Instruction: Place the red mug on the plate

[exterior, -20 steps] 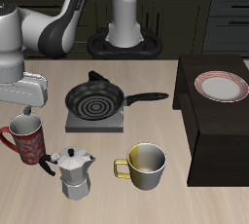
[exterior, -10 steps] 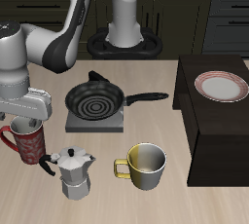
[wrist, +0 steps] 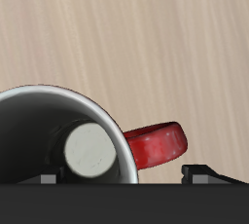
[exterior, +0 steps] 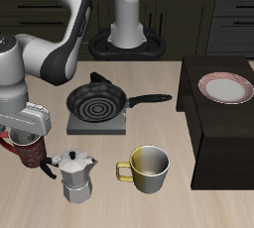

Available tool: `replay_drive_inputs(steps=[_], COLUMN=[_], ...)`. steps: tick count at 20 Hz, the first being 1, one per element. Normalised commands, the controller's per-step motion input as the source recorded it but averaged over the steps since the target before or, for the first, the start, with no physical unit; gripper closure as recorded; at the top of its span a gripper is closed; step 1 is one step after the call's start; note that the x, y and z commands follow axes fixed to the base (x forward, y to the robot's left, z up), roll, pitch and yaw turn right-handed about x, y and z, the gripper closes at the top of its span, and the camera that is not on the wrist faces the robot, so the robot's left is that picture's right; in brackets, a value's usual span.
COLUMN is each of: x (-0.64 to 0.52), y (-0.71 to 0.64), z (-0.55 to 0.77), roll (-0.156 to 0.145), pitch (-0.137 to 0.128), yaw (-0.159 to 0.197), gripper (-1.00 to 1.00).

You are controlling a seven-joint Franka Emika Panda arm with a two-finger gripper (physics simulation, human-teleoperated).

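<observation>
The red mug (exterior: 33,155) with white speckles stands near the table's front edge, beside the moka pot. My gripper (exterior: 27,133) is right on top of it and hides part of its rim. In the wrist view the mug's grey-white inside (wrist: 58,135) and red handle (wrist: 156,142) are in the lower part of the frame. The gripper (wrist: 124,175) has its two fingertips (wrist: 199,172) spread wide, one on each side of the rim wall by the handle, so it is open. The white plate (exterior: 226,89) with a pinkish-red rim lies on a dark raised block, far across the table.
A black frying pan (exterior: 96,101) sits on a grey burner plate behind the mug. A metal moka pot (exterior: 74,172) and a yellow-olive mug (exterior: 149,168) stand along the front. The dark block (exterior: 223,138) under the plate stands higher than the table.
My gripper has come straight down from just above the red mug until it sits over its rim. The mug has not moved.
</observation>
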Motion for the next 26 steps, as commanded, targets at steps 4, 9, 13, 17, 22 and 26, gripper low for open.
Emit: replay_drive_inputs(steps=[4, 9, 13, 17, 22, 26], x=[-0.04, -0.03, 0.02, -0.02, -0.12, -0.21], y=[0.01, -0.02, 0.06, 0.19, 0.32, 0.33], z=[-0.04, 0.17, 0.14, 0.28, 0.37, 0.46], roll=[0.008, -0.013, 0.006, 0.011, 0.021, 0.019], pitch=[-0.002, -0.022, -0.019, -0.031, -0.043, -0.046], yaw=[-0.043, -0.054, 0.013, 0.015, 0.024, -0.013], gripper=[1.0, 1.0, 1.0, 1.0, 1.0, 1.0])
